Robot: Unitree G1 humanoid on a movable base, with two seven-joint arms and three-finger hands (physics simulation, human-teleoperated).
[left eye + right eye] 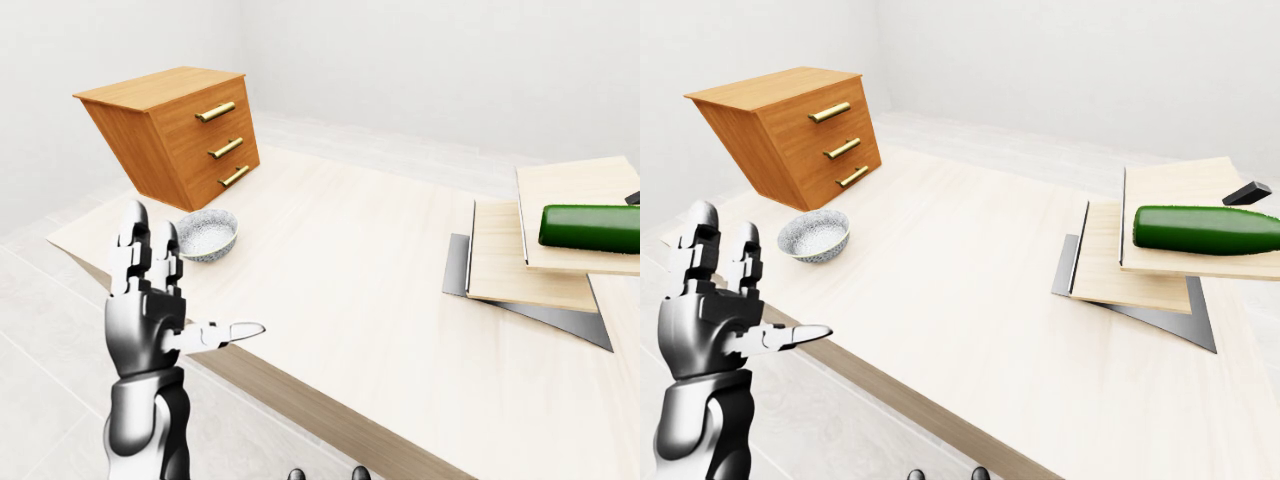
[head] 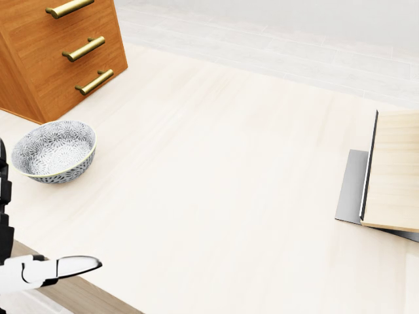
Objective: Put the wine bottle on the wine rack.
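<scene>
A green wine bottle (image 1: 1205,229) lies on its side on the upper board of the stepped wooden wine rack (image 1: 1137,275), at the right of the eye views; its neck end runs out of frame. The head view shows only the rack's left edge (image 2: 393,171), not the bottle. My left hand (image 1: 195,275) is raised at the lower left, off the table's near edge, open and empty with its fingers upright and the thumb (image 2: 75,265) pointing right. It is far from the bottle. My right hand just shows its fingertips at the bottom edge of the eye views.
A wooden drawer chest (image 1: 175,130) with brass handles sits tilted at the table's left. Below it on the table stands a patterned grey bowl (image 1: 207,233). The pale wooden table (image 1: 350,270) spreads between bowl and rack. A grey base plate (image 1: 1190,320) lies under the rack.
</scene>
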